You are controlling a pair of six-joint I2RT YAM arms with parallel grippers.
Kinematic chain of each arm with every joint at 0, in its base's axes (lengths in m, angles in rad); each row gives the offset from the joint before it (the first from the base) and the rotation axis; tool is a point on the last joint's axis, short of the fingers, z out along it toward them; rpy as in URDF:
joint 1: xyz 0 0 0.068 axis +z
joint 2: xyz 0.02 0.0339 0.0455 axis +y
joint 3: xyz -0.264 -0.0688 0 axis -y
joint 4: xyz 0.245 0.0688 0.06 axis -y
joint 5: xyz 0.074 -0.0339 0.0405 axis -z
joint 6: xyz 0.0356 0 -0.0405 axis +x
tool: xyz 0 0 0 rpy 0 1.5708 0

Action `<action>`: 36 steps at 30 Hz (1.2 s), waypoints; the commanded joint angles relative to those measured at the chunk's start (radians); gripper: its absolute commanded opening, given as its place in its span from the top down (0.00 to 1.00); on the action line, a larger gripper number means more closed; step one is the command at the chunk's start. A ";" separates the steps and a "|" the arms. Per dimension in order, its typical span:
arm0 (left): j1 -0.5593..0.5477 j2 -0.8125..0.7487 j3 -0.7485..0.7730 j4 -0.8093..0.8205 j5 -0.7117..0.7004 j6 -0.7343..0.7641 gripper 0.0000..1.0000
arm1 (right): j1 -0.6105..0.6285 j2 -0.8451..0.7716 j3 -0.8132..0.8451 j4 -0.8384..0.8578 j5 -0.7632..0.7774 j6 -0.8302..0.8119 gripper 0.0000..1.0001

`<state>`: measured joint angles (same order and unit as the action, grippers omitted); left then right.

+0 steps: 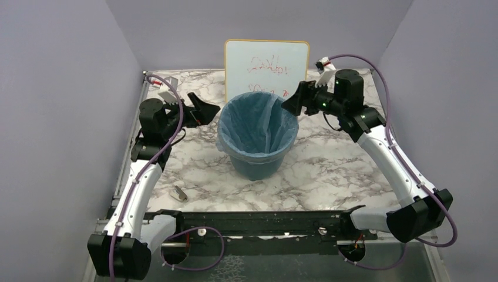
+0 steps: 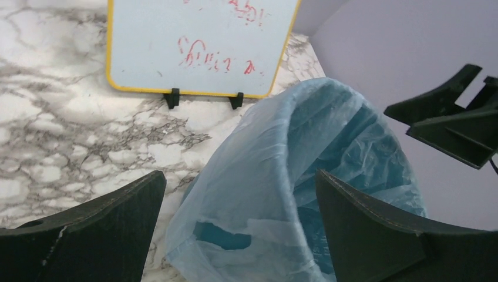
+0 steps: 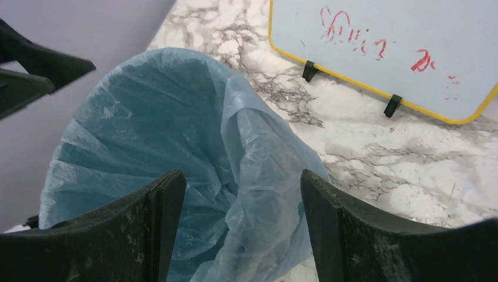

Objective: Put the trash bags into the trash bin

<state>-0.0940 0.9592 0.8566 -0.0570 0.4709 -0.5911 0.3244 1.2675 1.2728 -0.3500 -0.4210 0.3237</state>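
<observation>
On the marble tabletop [image 1: 329,170], seen from above, the teal trash bin [image 1: 256,161] stands upright at the middle, just in front of a yellow-framed whiteboard [image 1: 267,61] with red scribbles. The light-blue trash bag [image 1: 256,126] lines the bin, its edge folded out over the rim. The left gripper [image 1: 202,109] sits just beside the rim's left side and the right gripper [image 1: 295,101] just beside its right side; both have their jaws spread and hold nothing. A small grey object [image 1: 179,192] lies on the table near the left arm. From the left wrist, the two dark fingers [image 2: 100,229] stand wide apart with the bag-covered rim [image 2: 264,176] between and below them, untouched; the whiteboard's black feet [image 2: 171,98] rest on the marble beyond. From the right wrist, the fingers [image 3: 346,235] are parted around a bunched fold of the bag [image 3: 258,176] draped over the rim, though contact cannot be told.
</observation>
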 commanded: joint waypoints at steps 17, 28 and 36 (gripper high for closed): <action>-0.280 0.206 0.282 -0.403 -0.286 0.391 0.14 | 0.360 0.205 0.216 -0.335 0.708 -0.464 0.19; -0.294 0.214 0.303 -0.452 -0.349 0.428 0.25 | 0.380 0.189 0.191 -0.236 1.053 -0.534 0.18; -0.297 0.241 0.317 -0.453 -0.320 0.417 0.22 | 0.380 0.179 0.243 -0.278 0.878 -0.516 0.15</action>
<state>-0.3904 1.1801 1.1439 -0.4671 0.1665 -0.1970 0.7139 1.4662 1.4654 -0.6167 0.4992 -0.1917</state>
